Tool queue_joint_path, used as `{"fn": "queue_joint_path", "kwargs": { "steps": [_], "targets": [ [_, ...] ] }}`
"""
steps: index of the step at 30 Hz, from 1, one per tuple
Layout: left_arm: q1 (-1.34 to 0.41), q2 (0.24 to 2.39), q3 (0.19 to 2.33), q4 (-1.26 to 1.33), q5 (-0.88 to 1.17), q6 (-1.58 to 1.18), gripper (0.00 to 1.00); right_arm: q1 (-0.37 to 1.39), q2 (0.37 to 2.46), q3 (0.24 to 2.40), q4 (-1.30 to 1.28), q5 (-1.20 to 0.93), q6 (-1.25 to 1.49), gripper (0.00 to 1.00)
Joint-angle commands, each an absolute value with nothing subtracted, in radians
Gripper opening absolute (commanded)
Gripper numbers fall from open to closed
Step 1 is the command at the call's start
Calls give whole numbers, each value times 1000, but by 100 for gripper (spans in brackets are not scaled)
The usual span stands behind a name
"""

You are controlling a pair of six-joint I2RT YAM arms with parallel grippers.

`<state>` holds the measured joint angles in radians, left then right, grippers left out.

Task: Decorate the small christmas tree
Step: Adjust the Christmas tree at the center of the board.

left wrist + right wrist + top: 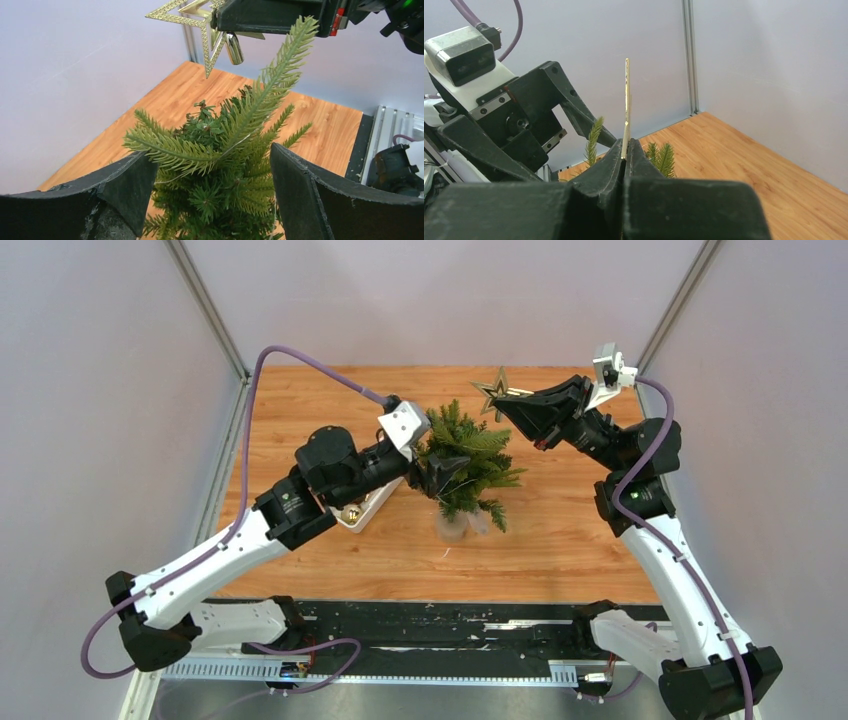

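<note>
Risk sits at the treetop: my right gripper [625, 152] clamps the gold star topper [197, 22] above the small christmas tree [470, 455], centred on the wooden table [580, 540]; my left gripper [212, 175] straddles its branches, jaws apart. Lowering off-centre could topple the unheld tree.

The left arm [300, 498] hides most of the white tray [372, 506] beside the small christmas tree [468, 455].

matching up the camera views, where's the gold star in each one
top view: gold star upper centre, beside the tree.
left wrist: top edge, above the tree.
right wrist: centre, edge-on, in the right gripper.
shared landmark: the tree's green branches.
</note>
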<state>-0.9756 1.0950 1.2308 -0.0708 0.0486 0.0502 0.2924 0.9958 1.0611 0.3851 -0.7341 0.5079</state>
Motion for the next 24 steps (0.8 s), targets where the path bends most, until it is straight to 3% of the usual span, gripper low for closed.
{"fn": "queue_joint_path", "kwargs": {
  "steps": [1, 9, 21, 24],
  "targets": [
    [-979, 1130, 1222, 35, 50, 6, 88, 296, 975, 1080, 409, -747, 520, 0],
    [-964, 1150, 1175, 90, 27, 52, 86, 295, 963, 1080, 405, -756, 525, 0],
    [-962, 1159, 1114, 200, 63, 120, 66, 296, 960, 1074, 423, -771, 558, 0],
    [-960, 1168, 1111, 218, 73, 118, 65, 296, 957, 1074, 423, -775, 558, 0]
  ]
}}
